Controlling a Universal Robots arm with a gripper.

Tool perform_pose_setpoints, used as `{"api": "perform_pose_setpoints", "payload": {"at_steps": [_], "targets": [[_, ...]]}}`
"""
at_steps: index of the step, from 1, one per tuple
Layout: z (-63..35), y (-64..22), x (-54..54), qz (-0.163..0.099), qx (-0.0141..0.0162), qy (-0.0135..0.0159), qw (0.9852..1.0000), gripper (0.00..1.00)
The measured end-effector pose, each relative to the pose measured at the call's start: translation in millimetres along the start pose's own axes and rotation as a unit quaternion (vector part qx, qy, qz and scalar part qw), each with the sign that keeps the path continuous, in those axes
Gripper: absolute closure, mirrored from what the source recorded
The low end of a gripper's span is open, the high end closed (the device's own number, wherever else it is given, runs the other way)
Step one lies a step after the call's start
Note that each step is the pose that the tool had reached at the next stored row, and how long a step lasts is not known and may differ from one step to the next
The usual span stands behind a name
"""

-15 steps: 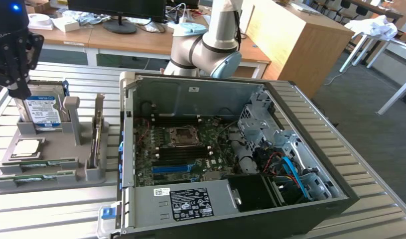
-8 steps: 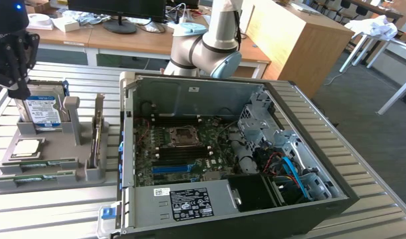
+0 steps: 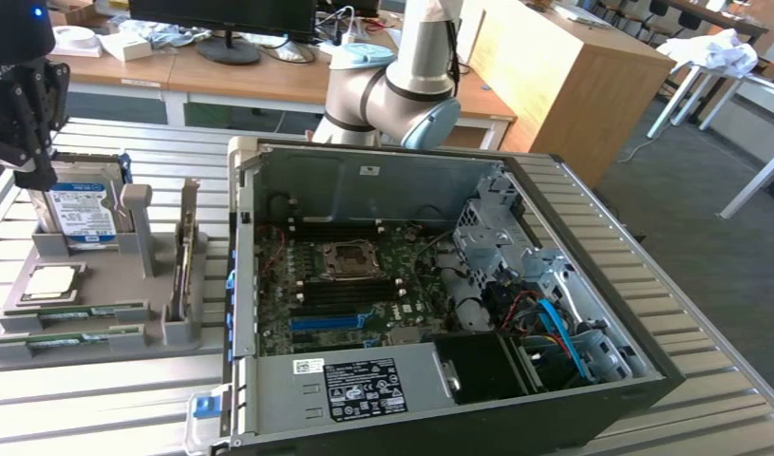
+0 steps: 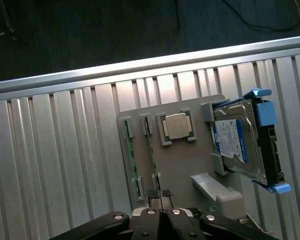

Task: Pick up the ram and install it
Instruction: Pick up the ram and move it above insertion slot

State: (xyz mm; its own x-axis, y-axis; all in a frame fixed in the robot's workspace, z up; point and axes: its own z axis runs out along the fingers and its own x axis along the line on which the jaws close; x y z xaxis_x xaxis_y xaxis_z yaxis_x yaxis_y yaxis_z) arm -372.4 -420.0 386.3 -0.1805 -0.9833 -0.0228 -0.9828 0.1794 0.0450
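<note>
Gripper [image 3: 34, 177] hangs above the grey tray [image 3: 102, 353] near the ram sticks, fingers closed together and carrying nothing. The ram [image 3: 72, 313] sits on edge in a tray slot at the near end, beside a second stick [image 3: 70, 335], untouched and well apart from the open computer case [image 3: 361, 180]. Its long axis runs across the exterior view, left to right, and it lies nearward and below the tool; in the wrist view the ram [image 4: 151, 150] stretches away from the closed fingertips [image 4: 160, 194].
</note>
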Motion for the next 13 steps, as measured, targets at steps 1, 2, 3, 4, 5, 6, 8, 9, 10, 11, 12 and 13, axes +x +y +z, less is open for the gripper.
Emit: {"api": "perform_pose_setpoints", "payload": {"at_steps": [1,2,3,4,5,6,8,9,10,11,12,13], "targets": [[0.0,0.0,0.0,0.000,0.0000,0.0000,1.0000,0.90],[0.0,0.0,0.0,-0.001,0.0000,0.0001,1.0000,0.90],[0.0,0.0,0.0,-0.004,-0.0001,0.0002,1.0000,0.90],[0.1,0.0,0.0,-0.009,-0.0002,0.0004,1.0000,0.90],[0.1,0.0,-0.1,-0.015,-0.0003,0.0007,0.9999,0.90],[0.1,0.0,0.0,-0.021,-0.0005,0.0009,0.9998,0.90],[0.1,0.0,0.0,-0.031,-0.0007,0.0014,0.9995,0.90],[0.1,0.0,0.0,-0.031,-0.0007,0.0014,0.9995,0.90],[0.1,0.0,0.0,-0.031,-0.0007,0.0014,0.9995,0.90],[0.1,0.0,0.0,-0.031,-0.0007,0.0014,0.9995,0.90],[0.1,0.0,0.0,-0.031,-0.0007,0.0014,0.9995,0.90],[0.1,0.0,0.0,-0.031,-0.0007,0.0014,0.9995,0.90]]}}
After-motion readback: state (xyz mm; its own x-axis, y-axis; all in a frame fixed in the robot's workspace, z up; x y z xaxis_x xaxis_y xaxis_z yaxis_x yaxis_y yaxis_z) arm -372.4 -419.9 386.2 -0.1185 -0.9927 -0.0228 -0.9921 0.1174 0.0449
